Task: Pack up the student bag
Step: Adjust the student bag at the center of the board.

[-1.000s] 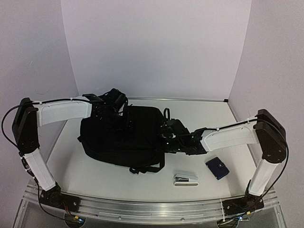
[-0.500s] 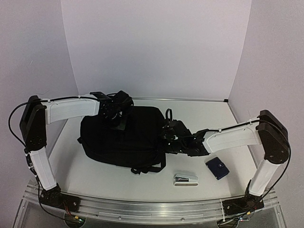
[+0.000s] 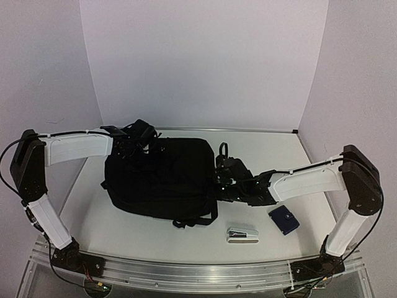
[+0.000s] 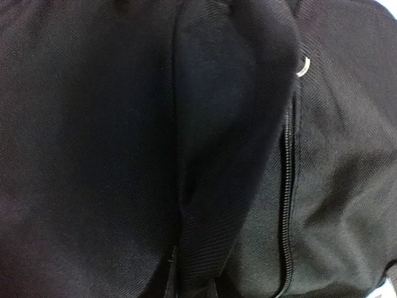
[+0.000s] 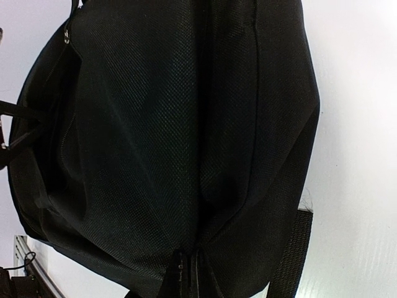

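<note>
The student bag (image 3: pixel 162 179) is a large black backpack lying flat in the middle of the table, zipped, with a strap loop (image 3: pixel 193 218) trailing off its near edge. My left gripper (image 3: pixel 142 146) is over the bag, left of its middle. In the left wrist view it (image 4: pixel 193 282) is shut on a wide black fabric band of the bag, beside a closed zipper (image 4: pixel 286 186). My right gripper (image 3: pixel 219 180) is at the bag's right edge. Seen from the right wrist, the gripper (image 5: pixel 189 276) is shut, pinching a fold of the bag's fabric (image 5: pixel 186 124).
A grey stapler (image 3: pixel 242 233) lies near the front edge, right of centre. A dark blue flat object (image 3: pixel 284 219) lies right of it, under the right forearm. Walls close the table at the back and both sides.
The left gripper swung out over the bag, came back left, and closed on the fabric band. The right gripper stayed shut on the bag's right edge.
</note>
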You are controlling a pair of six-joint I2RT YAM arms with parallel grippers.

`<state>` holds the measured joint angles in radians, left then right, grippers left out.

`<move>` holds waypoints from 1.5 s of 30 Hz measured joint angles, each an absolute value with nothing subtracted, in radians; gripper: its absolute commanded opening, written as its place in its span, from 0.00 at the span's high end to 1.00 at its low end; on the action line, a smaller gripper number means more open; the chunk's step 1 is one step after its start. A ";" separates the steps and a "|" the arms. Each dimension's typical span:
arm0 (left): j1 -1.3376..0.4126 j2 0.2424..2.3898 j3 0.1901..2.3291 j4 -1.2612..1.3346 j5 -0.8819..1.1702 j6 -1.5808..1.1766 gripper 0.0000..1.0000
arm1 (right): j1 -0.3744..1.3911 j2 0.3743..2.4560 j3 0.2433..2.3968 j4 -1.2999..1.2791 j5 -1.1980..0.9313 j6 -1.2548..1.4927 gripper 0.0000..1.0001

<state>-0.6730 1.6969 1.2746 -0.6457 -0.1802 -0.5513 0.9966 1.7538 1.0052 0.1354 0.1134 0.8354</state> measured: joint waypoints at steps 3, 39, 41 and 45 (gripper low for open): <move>-0.650 1.661 1.221 -0.594 -0.115 -0.570 1.00 | 0.999 1.722 0.986 0.138 0.125 0.843 1.00; -0.577 1.470 0.876 -0.170 0.236 -0.708 1.00 | 1.148 2.141 1.778 -0.365 0.344 0.572 0.42; -0.577 1.461 0.865 -0.162 0.236 -0.714 1.00 | 1.146 2.189 1.825 -0.374 0.340 0.568 0.41; -0.577 1.454 0.854 -0.151 0.237 -0.726 1.00 | 1.138 2.268 1.902 -0.405 0.341 0.571 0.47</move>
<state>-0.5766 1.4540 0.8540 -0.1515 0.2375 -0.7263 1.1385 2.2679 1.9016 -0.4048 0.3406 0.5708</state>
